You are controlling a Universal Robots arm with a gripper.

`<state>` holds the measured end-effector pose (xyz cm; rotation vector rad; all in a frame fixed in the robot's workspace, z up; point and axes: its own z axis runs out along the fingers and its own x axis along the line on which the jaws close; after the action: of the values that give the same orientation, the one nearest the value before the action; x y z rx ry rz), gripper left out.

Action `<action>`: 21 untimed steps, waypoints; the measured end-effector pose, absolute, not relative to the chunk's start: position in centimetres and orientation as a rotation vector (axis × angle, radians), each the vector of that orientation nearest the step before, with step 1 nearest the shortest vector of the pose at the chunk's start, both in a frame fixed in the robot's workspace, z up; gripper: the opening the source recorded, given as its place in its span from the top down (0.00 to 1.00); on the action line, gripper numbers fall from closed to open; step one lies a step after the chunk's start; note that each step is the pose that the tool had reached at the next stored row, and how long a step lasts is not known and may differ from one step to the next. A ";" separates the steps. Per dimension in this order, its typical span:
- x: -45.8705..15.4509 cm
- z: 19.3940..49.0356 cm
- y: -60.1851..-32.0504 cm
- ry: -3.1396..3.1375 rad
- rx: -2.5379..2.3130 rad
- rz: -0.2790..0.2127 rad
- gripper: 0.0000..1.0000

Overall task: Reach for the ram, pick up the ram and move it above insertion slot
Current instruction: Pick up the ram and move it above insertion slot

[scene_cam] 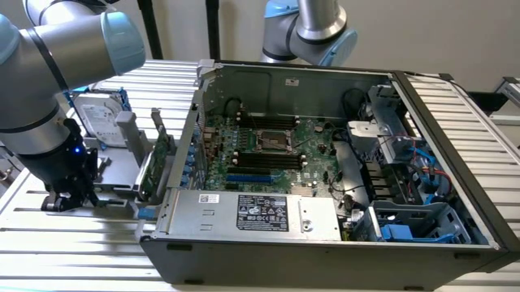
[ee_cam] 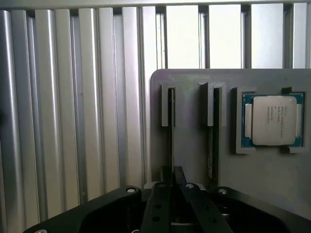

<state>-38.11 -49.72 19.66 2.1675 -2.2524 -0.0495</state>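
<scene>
The ram (ee_cam: 171, 116) stands on edge in a groove of the grey holder block (ee_cam: 190, 145), so I see it as a thin dark line. My gripper (ee_cam: 173, 171) has its black fingers drawn in tight against the near end of that stick. In the exterior view my gripper (scene_cam: 69, 196) is low over the holder (scene_cam: 122, 173), at the exterior view's left of the open computer case. The insertion slot (scene_cam: 268, 160) is one of several parallel black sockets on the motherboard, far from my gripper.
A second thin stick (ee_cam: 213, 141) sits in the neighbouring groove, and a silver CPU (ee_cam: 269, 120) lies in a recess beside it. A green expansion card (scene_cam: 162, 159) stands between the holder and the case wall (scene_cam: 191, 131), and a hard drive stands behind the holder. A second arm (scene_cam: 313, 30) stands behind the case.
</scene>
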 end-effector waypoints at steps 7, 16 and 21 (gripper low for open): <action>-38.1 19.7 -49.7 -2.253 2.167 -0.050 0.87; -38.1 19.8 -49.7 -2.253 2.166 -0.050 0.87; -38.1 20.1 -49.7 -2.253 2.166 -0.050 0.87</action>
<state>-38.11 -49.71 20.08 2.1660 -2.2533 -0.0502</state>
